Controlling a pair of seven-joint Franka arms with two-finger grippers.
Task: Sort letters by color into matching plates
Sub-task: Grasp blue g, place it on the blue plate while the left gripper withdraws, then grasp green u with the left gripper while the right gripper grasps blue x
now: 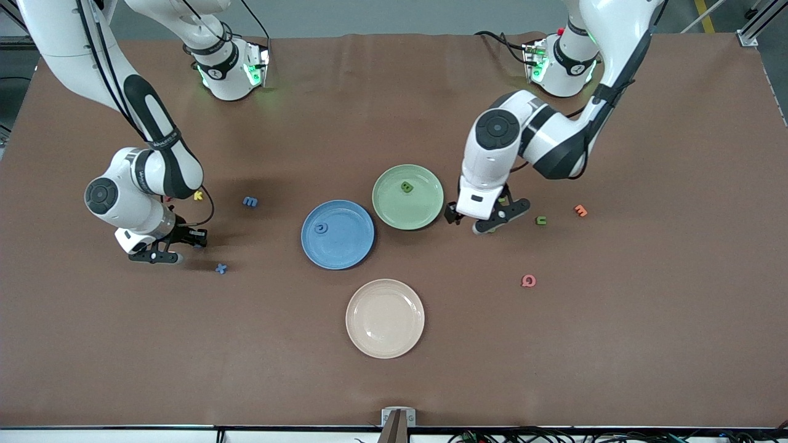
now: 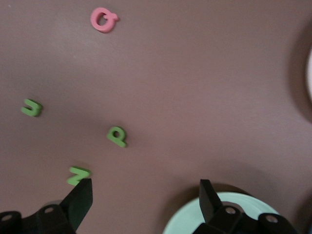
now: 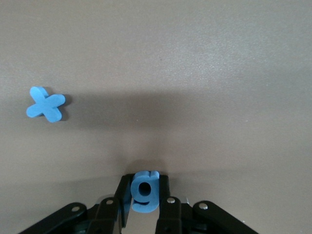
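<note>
In the right wrist view my right gripper [image 3: 145, 184] is shut on a blue letter g [image 3: 145, 192] just above the tablecloth, with a blue x [image 3: 46, 104] lying close by. From the front, that gripper [image 1: 184, 243] is low at the right arm's end, to the left of a blue m [image 1: 250, 201] and the x [image 1: 221, 268]. One blue letter [image 1: 321, 228] lies in the blue plate [image 1: 351, 246], and a green one [image 1: 406, 186] in the green plate [image 1: 422, 209]. My left gripper [image 1: 486, 216] hangs open beside the green plate, nothing between its fingers. Green Z [image 2: 78, 174], P [image 2: 117, 136] and U [image 2: 31, 107] lie near it.
A cream plate [image 1: 385, 344] sits nearest the front camera. A pink Q [image 1: 528, 281], an orange letter [image 1: 580, 210] and a green letter [image 1: 541, 220] lie toward the left arm's end. A yellow letter [image 1: 198, 195] lies by the right arm's wrist.
</note>
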